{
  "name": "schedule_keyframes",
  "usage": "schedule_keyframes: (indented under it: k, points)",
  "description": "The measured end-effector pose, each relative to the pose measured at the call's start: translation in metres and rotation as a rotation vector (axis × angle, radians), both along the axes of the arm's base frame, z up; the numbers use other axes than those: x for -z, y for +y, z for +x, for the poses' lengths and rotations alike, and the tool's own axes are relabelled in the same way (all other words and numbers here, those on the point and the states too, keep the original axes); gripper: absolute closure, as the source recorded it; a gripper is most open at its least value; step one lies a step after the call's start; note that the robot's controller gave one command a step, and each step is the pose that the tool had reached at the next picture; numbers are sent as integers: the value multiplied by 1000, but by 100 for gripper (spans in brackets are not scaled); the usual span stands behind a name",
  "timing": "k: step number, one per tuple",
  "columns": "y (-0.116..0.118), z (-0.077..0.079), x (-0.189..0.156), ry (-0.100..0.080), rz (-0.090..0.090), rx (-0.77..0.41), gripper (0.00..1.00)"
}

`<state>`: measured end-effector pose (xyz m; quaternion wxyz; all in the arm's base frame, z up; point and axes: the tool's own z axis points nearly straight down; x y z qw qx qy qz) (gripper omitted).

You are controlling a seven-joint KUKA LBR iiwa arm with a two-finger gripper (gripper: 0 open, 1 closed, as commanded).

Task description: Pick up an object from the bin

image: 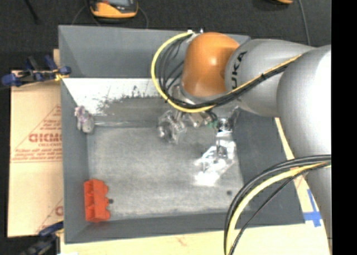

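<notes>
Pincer (195,126) is hanging low under the arm's orange cover (209,72), near the middle of the bin's (111,53) far wall; whether it is apart or together cannot be told. Near it, a pale glinting thing (215,162) of unclear kind is lying on the floor, toward the right wall. A red ridged block (96,200) is sitting in the near-left corner, and a small pale greyish piece (83,119) is resting by the far-left corner.

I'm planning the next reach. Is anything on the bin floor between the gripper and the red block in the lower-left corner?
Yes, a clear, glinting thing is. Bare bin floor lies between that thing and the red block; the small pale thing sits apart by the upper-left wall.
</notes>
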<state>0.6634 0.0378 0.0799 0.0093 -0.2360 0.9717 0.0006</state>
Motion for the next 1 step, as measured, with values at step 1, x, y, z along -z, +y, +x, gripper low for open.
schedule_keyframes:
  k: [1]
  points:
    - [-1,4,-93,2,-5,4,100]
